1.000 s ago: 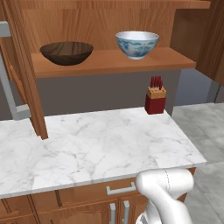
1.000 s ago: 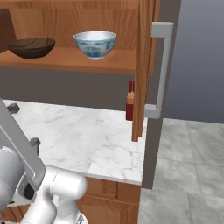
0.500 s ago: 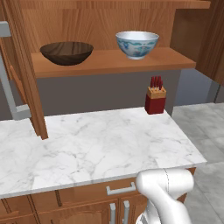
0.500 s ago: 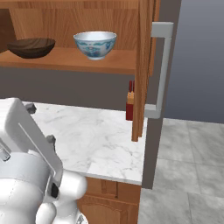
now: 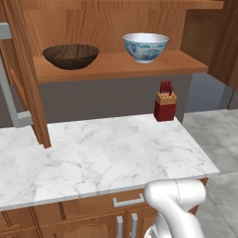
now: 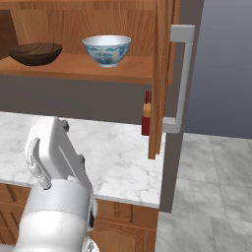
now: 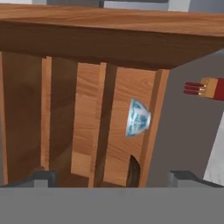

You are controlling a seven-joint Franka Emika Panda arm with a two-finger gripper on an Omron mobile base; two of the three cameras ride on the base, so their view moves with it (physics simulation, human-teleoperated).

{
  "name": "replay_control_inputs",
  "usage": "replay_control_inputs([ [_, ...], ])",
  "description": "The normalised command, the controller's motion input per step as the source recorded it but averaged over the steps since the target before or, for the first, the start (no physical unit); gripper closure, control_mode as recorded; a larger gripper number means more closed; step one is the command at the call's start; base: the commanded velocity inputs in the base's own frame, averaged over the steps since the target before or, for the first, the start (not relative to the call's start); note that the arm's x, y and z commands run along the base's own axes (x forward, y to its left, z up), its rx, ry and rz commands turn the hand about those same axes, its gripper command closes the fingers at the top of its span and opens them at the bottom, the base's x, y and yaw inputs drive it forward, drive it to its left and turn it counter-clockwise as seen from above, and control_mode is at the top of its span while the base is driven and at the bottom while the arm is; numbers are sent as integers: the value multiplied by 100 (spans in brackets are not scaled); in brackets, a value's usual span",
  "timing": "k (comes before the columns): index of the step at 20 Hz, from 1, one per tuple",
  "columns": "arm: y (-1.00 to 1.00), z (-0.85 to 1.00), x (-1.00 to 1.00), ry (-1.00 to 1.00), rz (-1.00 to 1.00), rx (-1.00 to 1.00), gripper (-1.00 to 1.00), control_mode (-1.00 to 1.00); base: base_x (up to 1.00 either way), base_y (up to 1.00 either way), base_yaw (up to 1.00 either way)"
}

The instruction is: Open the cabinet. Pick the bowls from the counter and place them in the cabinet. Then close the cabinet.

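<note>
Hand view: bowls (image 7: 138, 118) beyond pincer (image 7: 114, 178).

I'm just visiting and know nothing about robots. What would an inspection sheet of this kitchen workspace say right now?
Surface: white marble counter, bare apart from a red knife block at the back right.
Job's things: dark wooden bowl and white-and-blue bowl both on the shelf of the cabinet; cabinet doors stand open.
Clutter: nothing seen besides the knife block.
Grippers: gripper open, empty, facing the cabinet.
Cables: a short white one on the robot's hand.
Surroundings: wooden drawers under the counter, grey tiled floor.
</note>
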Motion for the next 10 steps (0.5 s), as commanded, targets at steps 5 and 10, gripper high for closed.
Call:
replay_control_inputs([
  [5,-47,0,-20,0,1,6,-100,-100,0,0,0],
  [10,-49,0,-26,0,0,6,-100,-100,0,0,0],
])
